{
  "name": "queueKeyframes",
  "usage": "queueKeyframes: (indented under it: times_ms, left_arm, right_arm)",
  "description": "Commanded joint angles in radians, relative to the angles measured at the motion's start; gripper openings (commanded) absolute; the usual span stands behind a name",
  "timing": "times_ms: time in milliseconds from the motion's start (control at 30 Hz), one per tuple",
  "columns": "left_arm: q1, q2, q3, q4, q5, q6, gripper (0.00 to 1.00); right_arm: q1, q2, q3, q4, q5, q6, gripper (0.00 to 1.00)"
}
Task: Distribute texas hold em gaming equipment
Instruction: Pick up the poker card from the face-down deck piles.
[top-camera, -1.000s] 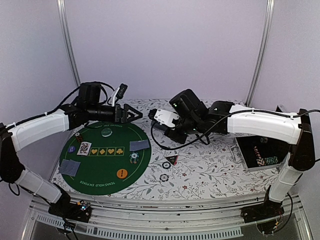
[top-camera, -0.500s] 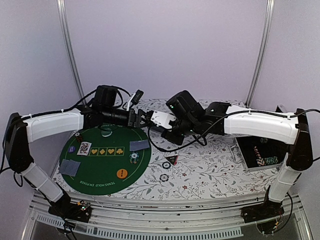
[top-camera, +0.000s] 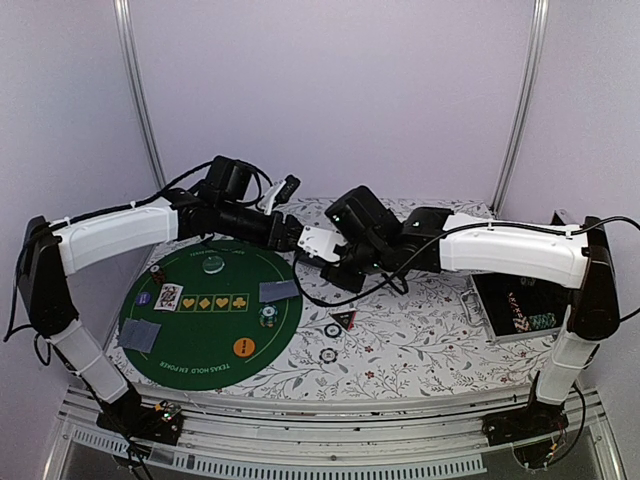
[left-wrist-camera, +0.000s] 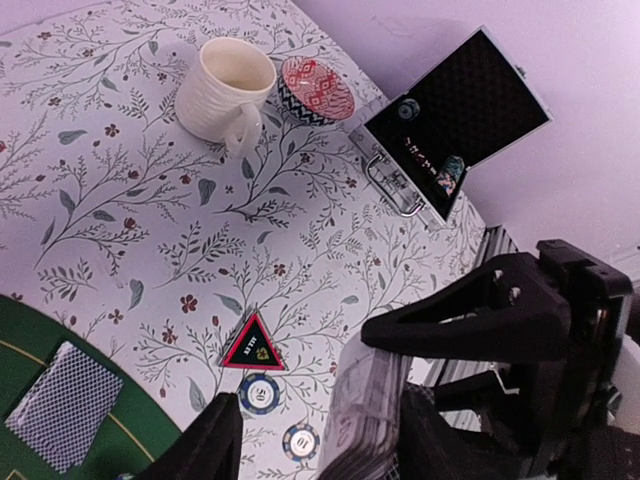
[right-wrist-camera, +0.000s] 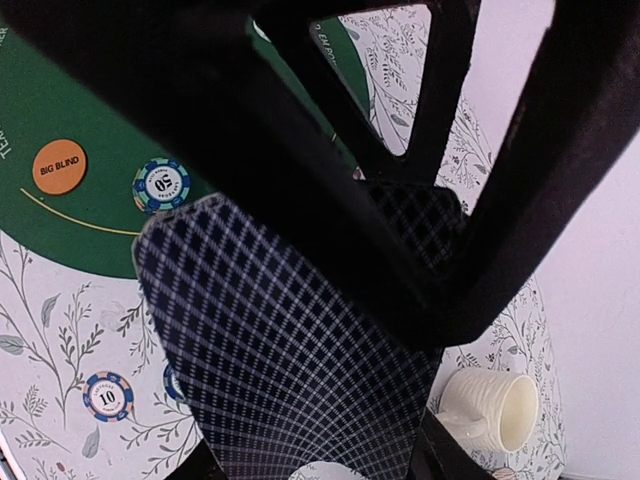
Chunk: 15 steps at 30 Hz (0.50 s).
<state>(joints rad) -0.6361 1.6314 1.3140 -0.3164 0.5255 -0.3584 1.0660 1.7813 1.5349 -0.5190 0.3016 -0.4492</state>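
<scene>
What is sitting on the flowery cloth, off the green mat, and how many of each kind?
Loose poker chips: 2
Triangular marker: 1
Mug: 1
Patterned dish: 1
Open metal case: 1
Total: 6

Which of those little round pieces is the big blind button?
Start at the big round green mat. Near its front edge lies the big blind button, beside a striped chip. It alone is solid orange, with no edge stripes.
</scene>
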Motion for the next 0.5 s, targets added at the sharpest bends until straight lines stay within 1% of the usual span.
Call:
queueKeyframes:
  times_ms: [0,133,300,467]
  left_arm:
    - [0.0,0.018,0.024,-0.176,-0.12,0.072,0.53]
    - [0.0,-0.013,0.004,-0.182,-0.126,0.092,0.55]
    - [0.0,-0.031,-0.008,-0.164,-0.075,0.103,0.67]
    - [0.0,-0.029,-0.024,-0.07,0.013,0.065,0.75]
  right_arm:
    - [0.009,-0.015,0.019,0.029,0.017,-0.008,0.45]
    - [0.009,-0.019,0.007,0.03,0.03,-0.011,0.45]
    - [0.008,-0.018,0.013,0.031,0.019,-0.011,0.46]
    - [0.009,-0.007,0.031,0.021,0.011,-0.013,0.45]
